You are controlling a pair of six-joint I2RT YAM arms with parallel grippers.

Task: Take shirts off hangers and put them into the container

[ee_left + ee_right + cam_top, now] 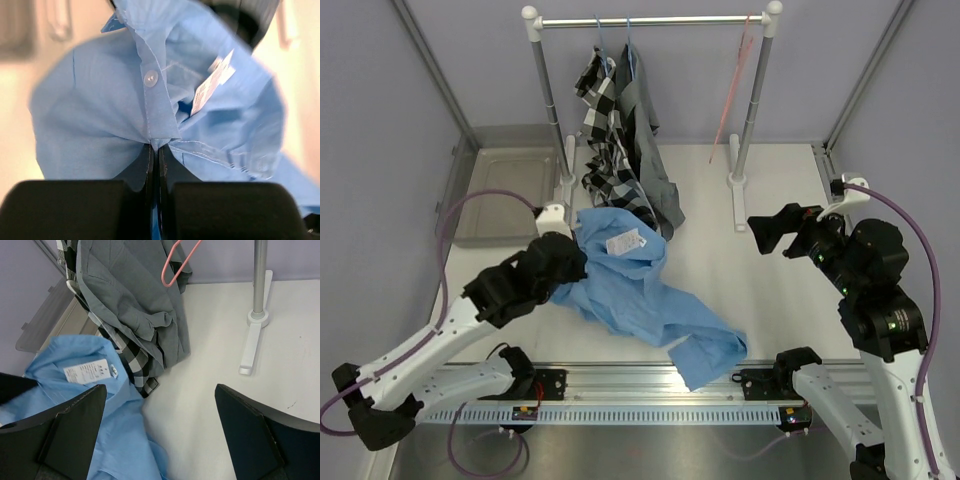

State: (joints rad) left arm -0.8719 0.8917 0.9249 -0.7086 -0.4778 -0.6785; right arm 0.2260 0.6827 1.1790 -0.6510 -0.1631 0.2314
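Light blue shirt [630,290]: held up over the table [770,310], beside the container [505,195]. Soft and limp, so expect it to trail. Your left gripper [155,150] is clamped on its button placket. Your right gripper [772,232] is wide open, holding nothing.

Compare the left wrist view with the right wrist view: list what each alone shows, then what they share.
Left wrist only: the left arm's fingers shut on the soft light blue fabric shirt near its small white button. Right wrist only: the right arm's fingers wide open, the plain grey shirt, the black-and-white checked shirt, the thin pink-red wire hanger, the translucent grey plastic tray. Both: the blue shirt and its white label.
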